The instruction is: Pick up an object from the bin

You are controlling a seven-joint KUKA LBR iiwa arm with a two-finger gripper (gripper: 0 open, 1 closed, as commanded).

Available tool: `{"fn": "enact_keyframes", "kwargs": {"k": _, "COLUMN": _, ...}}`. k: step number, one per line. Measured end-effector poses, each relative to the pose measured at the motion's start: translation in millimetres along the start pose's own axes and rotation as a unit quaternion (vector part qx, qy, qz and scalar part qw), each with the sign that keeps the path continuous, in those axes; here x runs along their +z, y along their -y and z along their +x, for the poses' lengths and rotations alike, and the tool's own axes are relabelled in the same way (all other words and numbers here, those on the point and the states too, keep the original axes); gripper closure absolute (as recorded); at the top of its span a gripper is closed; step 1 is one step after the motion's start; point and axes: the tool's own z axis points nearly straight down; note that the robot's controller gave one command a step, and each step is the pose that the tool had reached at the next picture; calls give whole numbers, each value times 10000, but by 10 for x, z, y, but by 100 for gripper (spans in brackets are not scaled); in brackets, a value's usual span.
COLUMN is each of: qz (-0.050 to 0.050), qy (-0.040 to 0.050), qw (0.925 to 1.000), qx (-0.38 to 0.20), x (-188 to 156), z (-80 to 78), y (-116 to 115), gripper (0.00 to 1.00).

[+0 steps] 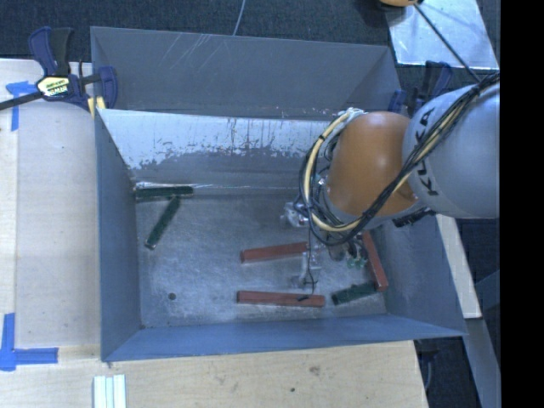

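My gripper hangs under the orange wrist cover at the right of the bin floor, low over the right end of a red-brown flat stick that lies along the front wall. A second red-brown stick lies just left of the gripper, nearly parallel to the first. A short dark green stick rests to the gripper's right, near the front right corner. Another red-brown stick leans along the right wall, partly hidden by the wrist.
Two dark green sticks lie far left: one slanted on the floor, one along the foot of the back wall. The arm and its cables cover the bin's right side.
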Motion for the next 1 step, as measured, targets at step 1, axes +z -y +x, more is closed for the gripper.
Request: {"fn": "enact_keyframes", "kwargs": {"k": 1, "qz": -3, "qy": -3, "qw": 9970, "qx": 777, "x": 286, "z": -263, "y": 77, "gripper": 100}}
